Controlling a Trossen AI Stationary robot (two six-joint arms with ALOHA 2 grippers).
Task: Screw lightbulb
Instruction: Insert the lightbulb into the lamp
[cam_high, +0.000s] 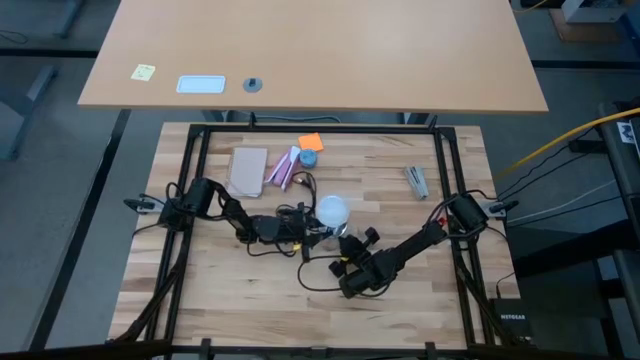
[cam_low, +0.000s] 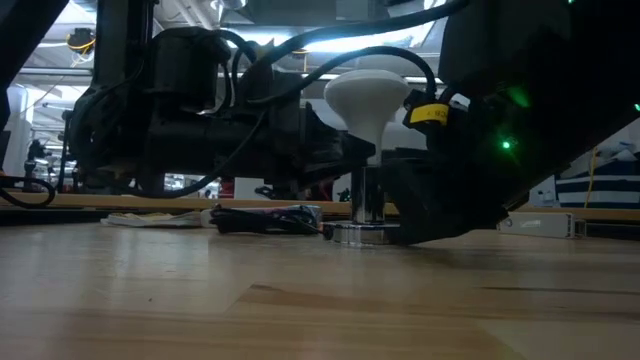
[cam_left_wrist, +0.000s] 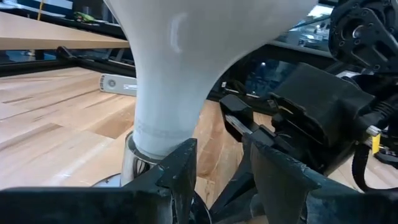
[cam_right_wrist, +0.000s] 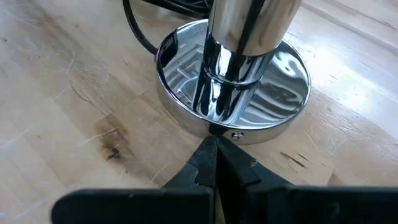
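Two grippers noted at mid-counter (cam_high: 250, 290), close about the lightbulb (cam_high: 332, 210). Found the bulb upright, neck seated in the chrome socket (cam_right_wrist: 273, 93). Saw the left gripper (cam_left_wrist: 217, 155) just beside that neck, jaws narrowly parted, nothing between them. Saw the right gripper (cam_right_wrist: 211, 146) low at the socket's base, jaws pressed together, touching its rim. Judged the step as screwing in; next called for a fresh hold on the bulb and another turn, base kept steady.
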